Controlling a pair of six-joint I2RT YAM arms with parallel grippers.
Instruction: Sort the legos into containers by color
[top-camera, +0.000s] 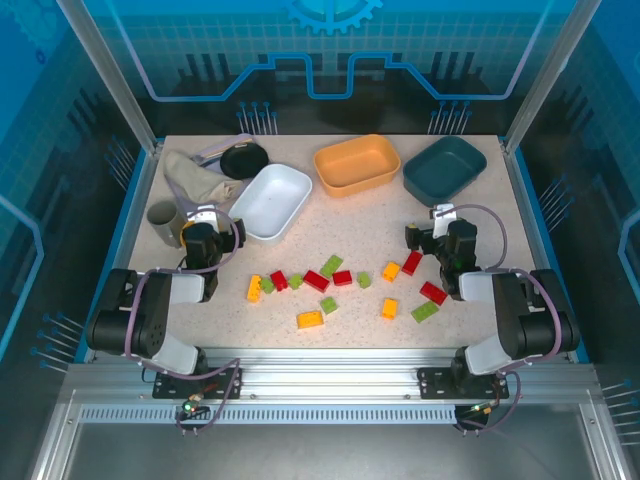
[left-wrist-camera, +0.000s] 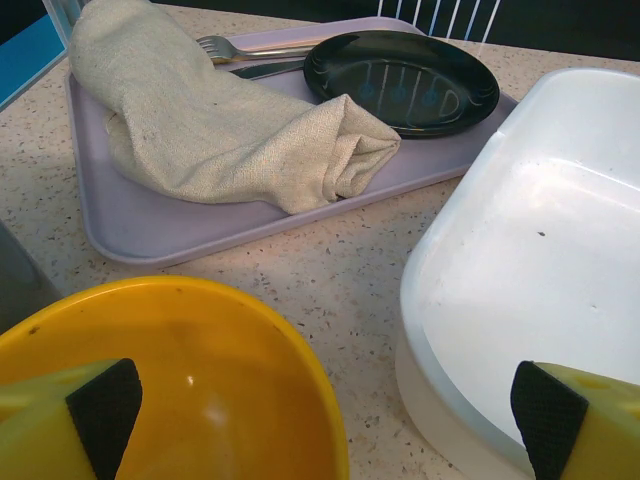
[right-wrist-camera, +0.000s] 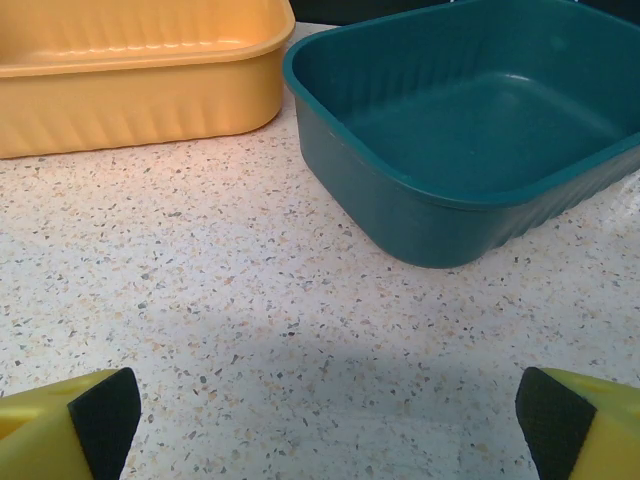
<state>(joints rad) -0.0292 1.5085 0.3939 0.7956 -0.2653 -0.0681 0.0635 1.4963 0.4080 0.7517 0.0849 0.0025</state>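
Speckled beige tabletop (top-camera: 350, 225) inside a blue-lit enclosure. Legos (top-camera: 316, 281): small studded plastic bricks in red, light green and yellow-orange, roughly fifteen countable from above, lying loose on the table in a band across the near middle. Containers stand along the far side, left to right: a shallow white rounded-rectangular plastic tray (top-camera: 272, 200), an orange tray of like shape (top-camera: 356, 165) and a dark teal one (top-camera: 444, 168). Left gripper (top-camera: 205, 232) sits to the left of the brick band, well apart from the nearest yellow-orange brick. Its jaws are spread wide and grip nothing. In the left wrist view one fingertip (left-wrist-camera: 105, 415) hangs over a round yellow bowl (left-wrist-camera: 200, 380) and the other over the white tray's near rim. Beyond them is a lilac flat tray (left-wrist-camera: 150, 235) carrying a folded beige cloth (left-wrist-camera: 220, 130), a black plate (left-wrist-camera: 400, 68) and a fork (left-wrist-camera: 250, 45). Left arm is folded low over its base, wrist pointing at the far edge. Right gripper (top-camera: 440, 235) is at the band's right end, with a red brick near it on its left. Its jaws are equally wide and grip nothing. Its wrist view shows bare table between the fingertips (right-wrist-camera: 105, 415), the orange tray far left and the teal tray ahead. Right arm is folded low in the same way, mirrored.
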